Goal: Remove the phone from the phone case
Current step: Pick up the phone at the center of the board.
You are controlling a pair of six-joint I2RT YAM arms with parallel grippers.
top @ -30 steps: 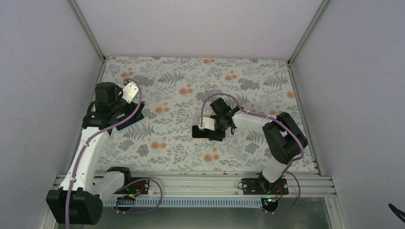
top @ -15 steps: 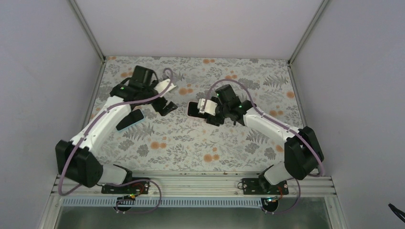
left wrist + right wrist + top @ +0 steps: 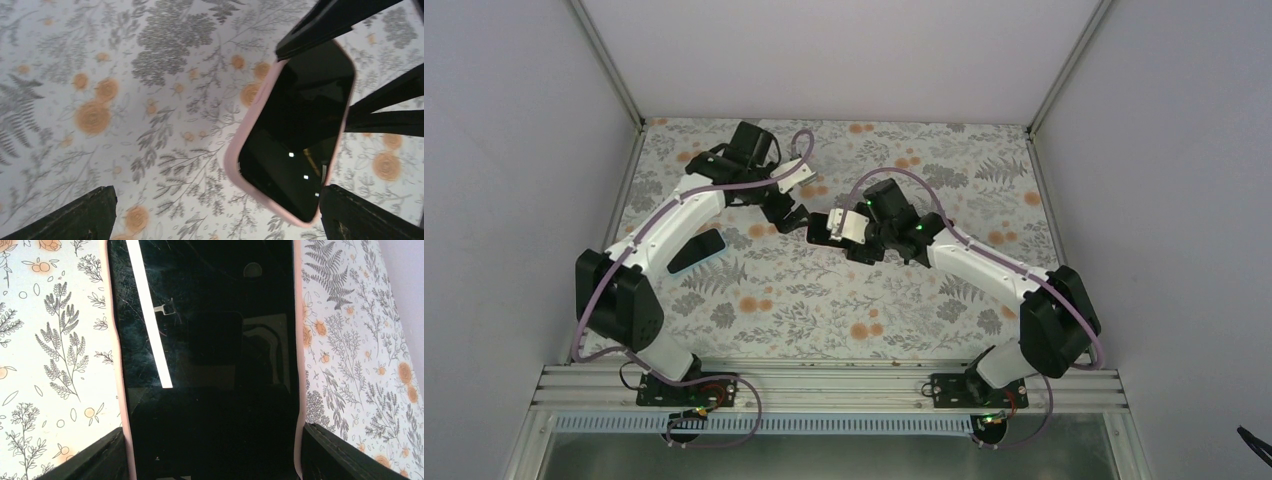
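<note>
Your right gripper (image 3: pixel 210 460) is clamped across the phone case (image 3: pixel 232 150), with the phone (image 3: pixel 210 365) seated inside it. Just beyond the case, your left gripper (image 3: pixel 215 215) hangs spread wide and holds nothing. You're at the peeling step, I'd say: next, catch the case's pink rim and pry it off.

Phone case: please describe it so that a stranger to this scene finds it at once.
Midway across the flowered table, the right gripper grips a flat slab. The phone case is its pale pink rim, unlike the black phone inside and black fingers beside.
</note>
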